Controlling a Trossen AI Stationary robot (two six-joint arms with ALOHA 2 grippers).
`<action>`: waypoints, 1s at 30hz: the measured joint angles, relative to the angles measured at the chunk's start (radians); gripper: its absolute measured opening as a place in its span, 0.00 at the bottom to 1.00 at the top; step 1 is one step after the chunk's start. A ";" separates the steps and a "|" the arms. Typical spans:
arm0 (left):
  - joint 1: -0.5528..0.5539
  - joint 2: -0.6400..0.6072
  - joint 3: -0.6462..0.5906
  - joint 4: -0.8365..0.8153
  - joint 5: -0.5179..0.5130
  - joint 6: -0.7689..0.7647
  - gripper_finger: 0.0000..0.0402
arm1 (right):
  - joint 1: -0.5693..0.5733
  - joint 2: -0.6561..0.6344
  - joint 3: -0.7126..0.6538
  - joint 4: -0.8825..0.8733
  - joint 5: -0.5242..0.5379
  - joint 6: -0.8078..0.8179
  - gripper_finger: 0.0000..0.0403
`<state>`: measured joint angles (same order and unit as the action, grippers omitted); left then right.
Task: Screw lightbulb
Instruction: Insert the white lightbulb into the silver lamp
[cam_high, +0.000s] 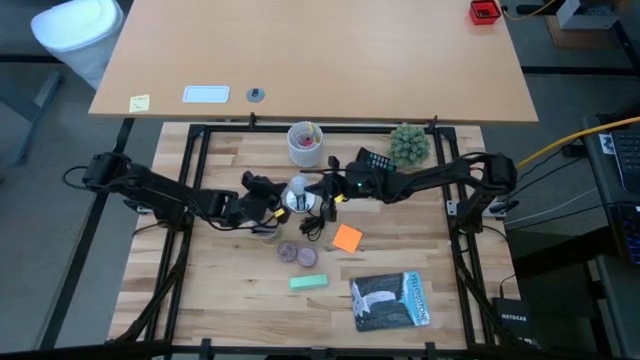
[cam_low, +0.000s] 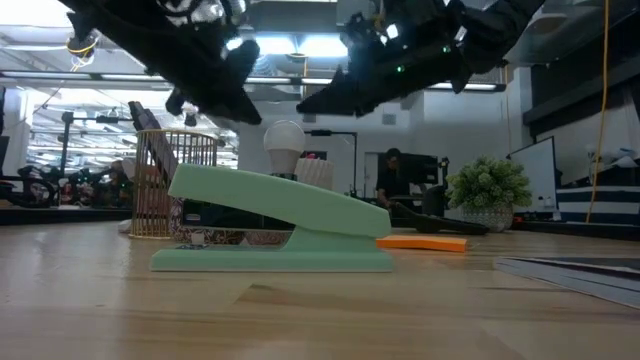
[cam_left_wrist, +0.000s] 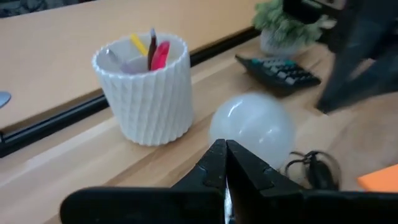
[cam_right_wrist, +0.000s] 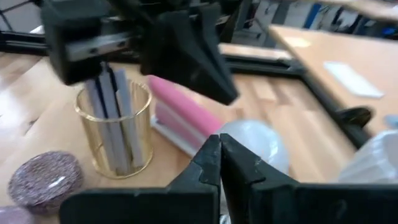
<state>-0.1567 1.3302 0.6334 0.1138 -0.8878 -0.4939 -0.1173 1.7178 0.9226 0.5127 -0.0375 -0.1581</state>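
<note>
Table (cam_high: 200, 290) of pale wood planks carries everything you are working with, and both dark arms reach in from its sides to meet near its middle. Your left gripper (cam_high: 272, 204) comes in from the left and your right gripper (cam_high: 322, 192) from the right; on each, the two fingers are pressed together with nothing between them, as both wrist views show. Between those two tips you have the lightbulb (cam_high: 296, 187), standing upright with its white globe on top, close to both grippers; whether either tip touches it, you cannot tell. Toward the front of the table lies a dark booklet (cam_high: 390, 301), and nearer the bulb an orange pad (cam_high: 347, 238). At the back edge you see a small green plant (cam_high: 408, 144) and, beside it, a black calculator (cam_high: 376, 160). Just behind the bulb stands the white ribbed cup (cam_high: 305, 143) with pens in it. In front of the grippers lies a mint-green stapler (cam_high: 309, 283), which fills the foreground of the low view, and two small purplish discs (cam_high: 297, 253) lie between it and the bulb.
</note>
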 joint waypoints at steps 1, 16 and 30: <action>-0.006 -0.013 0.000 0.002 0.000 0.003 0.00 | 0.000 -0.010 0.000 0.001 0.018 -0.011 0.02; -0.069 0.029 0.000 0.100 0.001 -0.049 0.00 | -0.084 0.033 0.001 0.010 0.110 -0.018 0.02; -0.026 0.087 0.000 0.097 0.001 -0.049 0.00 | -0.085 0.048 0.000 0.005 -0.028 0.031 0.02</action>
<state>-0.1825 1.4170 0.6338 0.2105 -0.8870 -0.5427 -0.2024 1.7653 0.9230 0.5177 -0.0654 -0.1272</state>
